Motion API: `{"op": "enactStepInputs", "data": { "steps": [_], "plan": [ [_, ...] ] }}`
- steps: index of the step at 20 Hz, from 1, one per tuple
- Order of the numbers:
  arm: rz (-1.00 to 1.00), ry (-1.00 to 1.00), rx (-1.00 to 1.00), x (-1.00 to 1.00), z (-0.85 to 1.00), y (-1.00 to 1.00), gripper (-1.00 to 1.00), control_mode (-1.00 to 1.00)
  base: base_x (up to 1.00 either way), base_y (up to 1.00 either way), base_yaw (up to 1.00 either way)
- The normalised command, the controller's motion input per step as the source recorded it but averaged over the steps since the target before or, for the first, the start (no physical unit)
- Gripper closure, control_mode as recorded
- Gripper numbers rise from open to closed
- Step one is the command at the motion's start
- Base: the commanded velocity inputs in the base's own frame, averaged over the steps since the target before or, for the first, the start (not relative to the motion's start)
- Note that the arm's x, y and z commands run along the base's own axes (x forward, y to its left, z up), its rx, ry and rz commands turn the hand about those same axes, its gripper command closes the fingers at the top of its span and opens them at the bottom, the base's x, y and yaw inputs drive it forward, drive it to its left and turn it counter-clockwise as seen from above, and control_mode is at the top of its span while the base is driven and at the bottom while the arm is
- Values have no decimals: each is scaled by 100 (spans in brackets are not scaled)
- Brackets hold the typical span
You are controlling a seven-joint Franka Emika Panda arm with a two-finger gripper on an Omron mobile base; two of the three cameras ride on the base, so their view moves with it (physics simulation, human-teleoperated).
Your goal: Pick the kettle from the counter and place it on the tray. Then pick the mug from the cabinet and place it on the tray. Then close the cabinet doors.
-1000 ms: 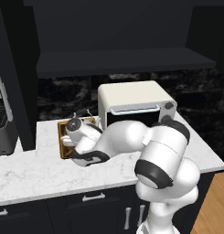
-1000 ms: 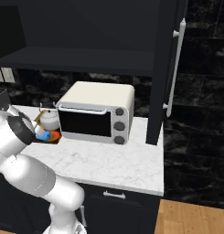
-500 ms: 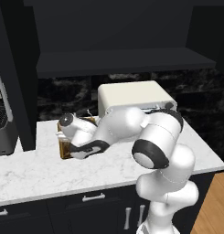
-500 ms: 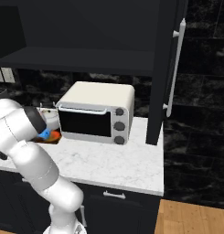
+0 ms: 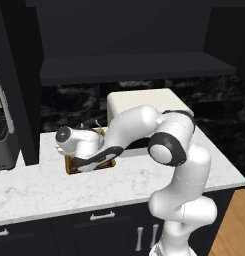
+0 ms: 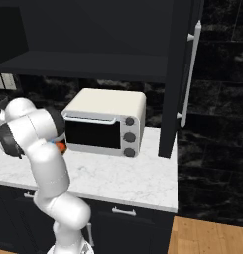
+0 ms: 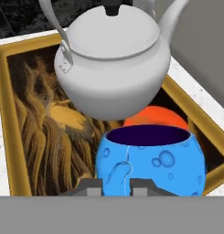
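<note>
In the hand view the blue mug [image 7: 150,160] stands upright on the tray [image 7: 8,119], just in front of the kettle [image 7: 114,64], which also sits on the tray. The pincer [image 7: 116,186] is right at the mug's near wall, tips close together; whether it grips the mug I cannot tell. The tray lies on the surface [image 5: 119,182] beside the toaster oven [image 6: 105,121].

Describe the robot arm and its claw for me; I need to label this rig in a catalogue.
The arm is glossy white, built of thick rounded segments with dark, nearly black bands at the joints, rising from a white pedestal. No cables or markings show. In the hand view the claw ends in two small grey, blocky finger tips.
</note>
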Motion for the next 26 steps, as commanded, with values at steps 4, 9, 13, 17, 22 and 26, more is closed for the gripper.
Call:
{"op": "enactStepInputs", "data": {
  "steps": [4, 9, 13, 17, 22, 26],
  "plan": [
    [-6, -11, 1, 0, -40, -19, 100, -100, 0, 0, 0],
    [-2, -12, 3, -24, -35, -28, 100, -100, 0, 0, 0],
    [-5, -12, 8, -7, -3, -26, 100, -100, 0, 0, 0],
    [-4, -4, 11, 9, 8, -28, 100, -100, 0, 0, 0],
    [-6, 0, 10, 6, 1, -28, 100, -100, 0, 0, 0],
    [-4, 0, 6, 4, -14, -24, 100, -100, 0, 0, 0]
  ]
}}
